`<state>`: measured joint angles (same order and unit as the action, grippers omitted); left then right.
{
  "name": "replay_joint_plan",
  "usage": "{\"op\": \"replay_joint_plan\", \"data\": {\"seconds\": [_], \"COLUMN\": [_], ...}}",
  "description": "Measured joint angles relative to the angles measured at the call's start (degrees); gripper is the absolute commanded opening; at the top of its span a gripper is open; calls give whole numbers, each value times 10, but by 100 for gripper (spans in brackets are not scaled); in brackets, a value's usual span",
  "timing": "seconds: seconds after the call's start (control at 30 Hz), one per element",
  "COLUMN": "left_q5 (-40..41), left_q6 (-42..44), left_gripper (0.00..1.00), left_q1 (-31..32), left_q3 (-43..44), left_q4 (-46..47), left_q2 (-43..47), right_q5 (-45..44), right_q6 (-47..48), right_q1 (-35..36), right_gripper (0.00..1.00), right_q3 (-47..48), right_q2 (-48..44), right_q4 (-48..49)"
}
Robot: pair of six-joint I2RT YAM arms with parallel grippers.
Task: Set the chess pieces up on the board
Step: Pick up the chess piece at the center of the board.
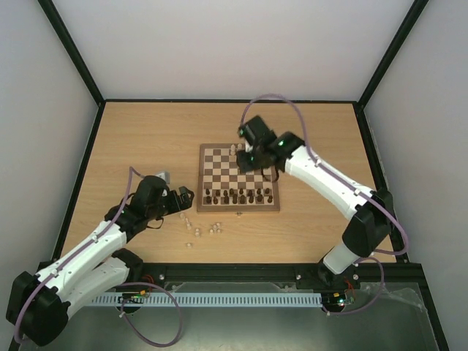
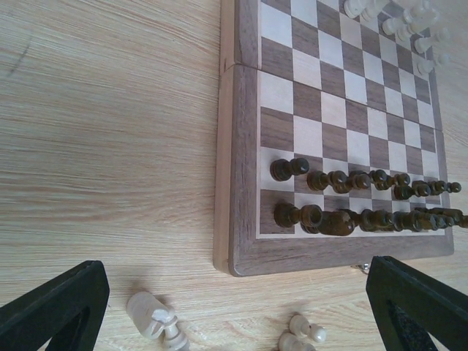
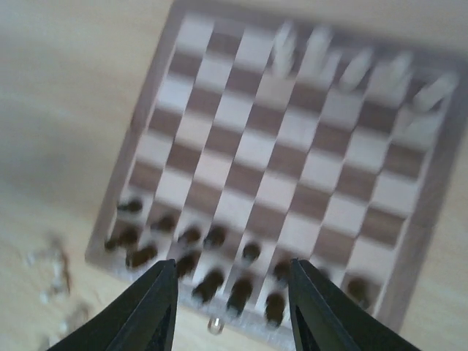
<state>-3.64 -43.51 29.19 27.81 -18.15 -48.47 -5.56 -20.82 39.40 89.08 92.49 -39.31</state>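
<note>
Right claw (image 3: pixel 230 274) hangs above the chessboard (image 3: pixel 241 146), fingers apart. Nothing sits between them, and the squares show through the gap. The wrist view is blurred. From the top camera this claw (image 1: pixel 252 155) is over the far right part of the board (image 1: pixel 219 164).

Left claw (image 2: pixel 234 292) is spread wide and holds nothing. It sits low over the table (image 1: pixel 146 146), off the board's near left corner. From above it (image 1: pixel 183 196) is just left of the board and points toward it.

The board lies flat near the middle of the table. A small metal clasp (image 2: pixel 362 268) is on its near edge.

Pale pieces, two groups:
- On the board: a handful (image 1: pixel 235 148) along the far edge. They are seen far off from the left wrist (image 2: pixel 409 22) and smeared from the right wrist (image 3: pixel 351 69), too soft to count.
- Off the board: a loose scatter (image 1: pixel 201 228) on the table by the near left corner, close to the left claw. Left wrist shows one lying on its side (image 2: pixel 153 318) between the fingers, with smaller ones (image 2: pixel 303 329) just beside it.

Dark pieces (image 1: pixel 238 195) fill the two near rows of the board. Most stand upright, and the line is a bit ragged (image 2: pixel 358 205). From the right wrist they appear only as dark blobs (image 3: pixel 197 256).
</note>
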Motion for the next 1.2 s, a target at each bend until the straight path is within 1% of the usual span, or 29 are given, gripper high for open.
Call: {"op": "replay_joint_plan", "data": {"seconds": [0.07,0.2,0.27,0.37,0.5,0.7,0.9,1.2], "left_q5": [6,15,19,23,25,27,26,26], "left_q6": [0,-4,-6,-8,-11,-13,-15,-15], "left_gripper": [100,99,99,99,99,99,99,99], "left_q1": [0,-2,-3,-3,-3,-3,-3,-3], "left_q3": [2,2,3,3,3,3,3,3], "left_q4": [-3,-8,-11,-17,-23,-30,-37,-37], "left_q2": [0,0,0,3,17,33,42,46], "right_q5": [5,6,6,8,10,2,0,-15], "right_q6": [-10,-28,-39,-56,-72,-85,-89,-90], "right_q1": [37,120,162,220,260,292,296,296], "right_gripper": [41,36,33,32,32,33,33,32], "right_q3": [-64,-145,-167,-199,-214,-197,-177,-143], "right_q2": [-16,-21,-21,-22,-17,33,93,123], "right_q4": [9,22,31,52,64,77,83,84]}}
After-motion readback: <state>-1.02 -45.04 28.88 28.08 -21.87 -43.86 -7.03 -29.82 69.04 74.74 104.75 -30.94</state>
